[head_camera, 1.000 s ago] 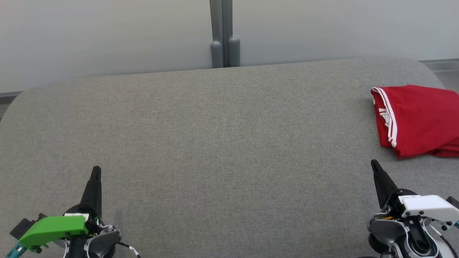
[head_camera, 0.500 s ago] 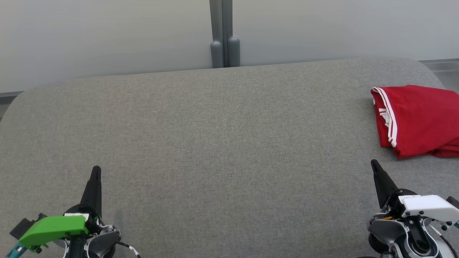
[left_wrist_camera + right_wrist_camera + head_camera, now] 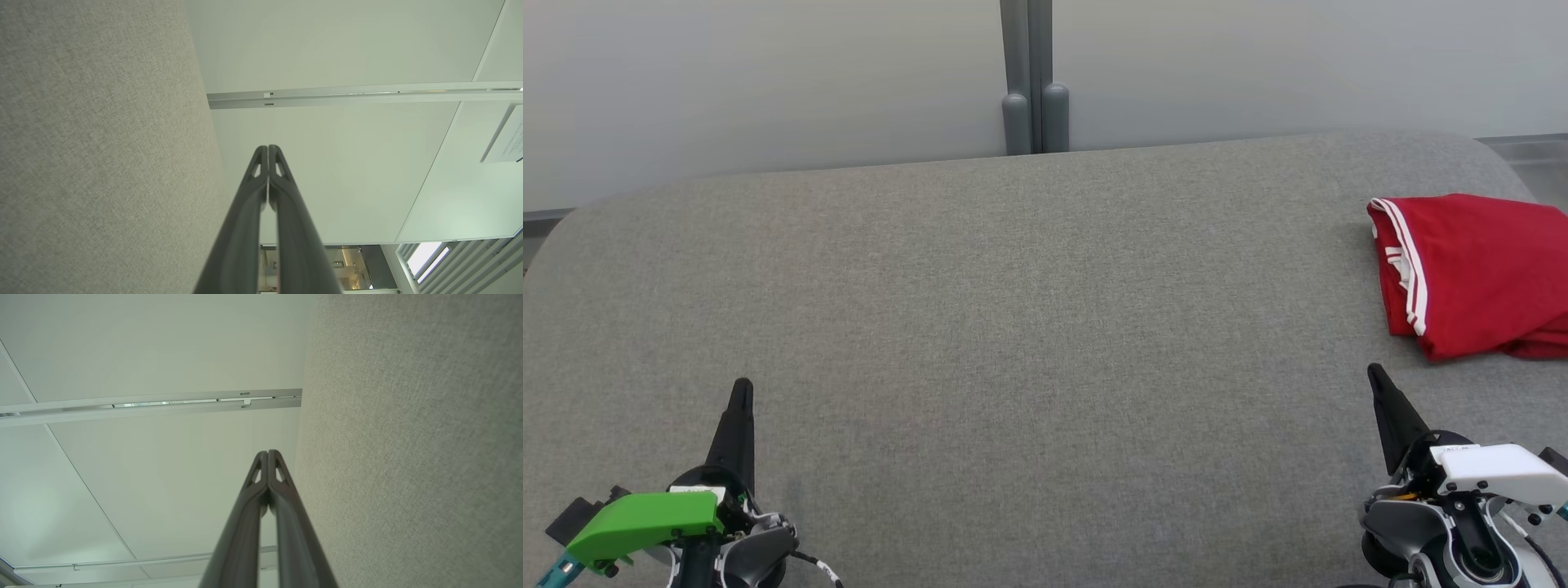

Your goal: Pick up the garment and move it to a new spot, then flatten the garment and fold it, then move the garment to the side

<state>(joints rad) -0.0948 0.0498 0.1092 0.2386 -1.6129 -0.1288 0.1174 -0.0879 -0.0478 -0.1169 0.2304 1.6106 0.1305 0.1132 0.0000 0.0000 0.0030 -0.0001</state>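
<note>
We've got the red garment (image 3: 1474, 273) lying folded at the far right of the gray padded table (image 3: 1029, 327) (white stripes run down its left edge, and the head view cuts off its right side). Our left gripper (image 3: 742, 385) sits at the lower left, fingers pressed together with nothing between them. Same deal for our right gripper (image 3: 1374, 374) at the lower right: tips pinched together, empty, near the garment but not touching it.
</note>
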